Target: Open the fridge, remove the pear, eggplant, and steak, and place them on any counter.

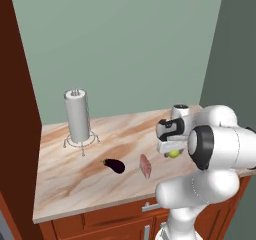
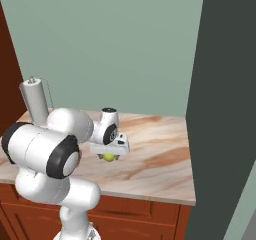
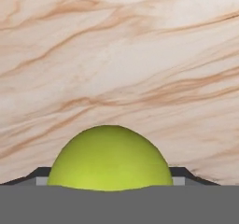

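My gripper hangs low over the right part of the beige marble counter, shut on the yellow-green pear. From the right base view the pear shows just under the hand, close above the countertop. Seen from the hand, the pear sits between the fingers with veined marble behind it. The dark eggplant and the pinkish steak lie on the counter to the left of the gripper. The fridge's dark grey side rises at the counter's right end.
A grey paper-towel roll on a wire stand is at the back left of the counter, also seen as the roll from the right. A reddish-brown tall panel bounds the counter's left end. Wooden cabinets lie below.
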Controlling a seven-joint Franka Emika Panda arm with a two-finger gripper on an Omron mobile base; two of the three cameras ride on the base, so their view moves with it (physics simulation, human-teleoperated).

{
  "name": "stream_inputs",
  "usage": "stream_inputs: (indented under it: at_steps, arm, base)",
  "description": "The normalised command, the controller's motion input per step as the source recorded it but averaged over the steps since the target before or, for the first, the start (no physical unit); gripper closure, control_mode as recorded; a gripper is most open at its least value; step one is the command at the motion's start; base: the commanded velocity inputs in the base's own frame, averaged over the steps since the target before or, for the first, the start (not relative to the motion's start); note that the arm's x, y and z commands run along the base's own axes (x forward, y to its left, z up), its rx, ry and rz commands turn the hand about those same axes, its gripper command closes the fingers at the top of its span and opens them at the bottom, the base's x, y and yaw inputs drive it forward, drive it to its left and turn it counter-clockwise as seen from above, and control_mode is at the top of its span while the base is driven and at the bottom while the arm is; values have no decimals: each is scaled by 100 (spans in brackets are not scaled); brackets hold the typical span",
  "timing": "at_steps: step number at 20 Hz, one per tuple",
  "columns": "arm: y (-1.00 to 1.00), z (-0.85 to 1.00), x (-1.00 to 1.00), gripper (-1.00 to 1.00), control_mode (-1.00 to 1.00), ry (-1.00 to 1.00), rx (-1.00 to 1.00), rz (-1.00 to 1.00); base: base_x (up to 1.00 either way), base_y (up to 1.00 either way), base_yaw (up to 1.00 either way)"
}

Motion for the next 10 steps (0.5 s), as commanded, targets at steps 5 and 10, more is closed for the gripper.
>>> stream_inputs:
  at_steps: [5,10]
  arm:
    - [-5,-36,0,100,-100,0,6,0]
    - [0,-20,0,-100,-100,-2,1,0]
  base:
    - [0,0,0]
    - [0,0,0]
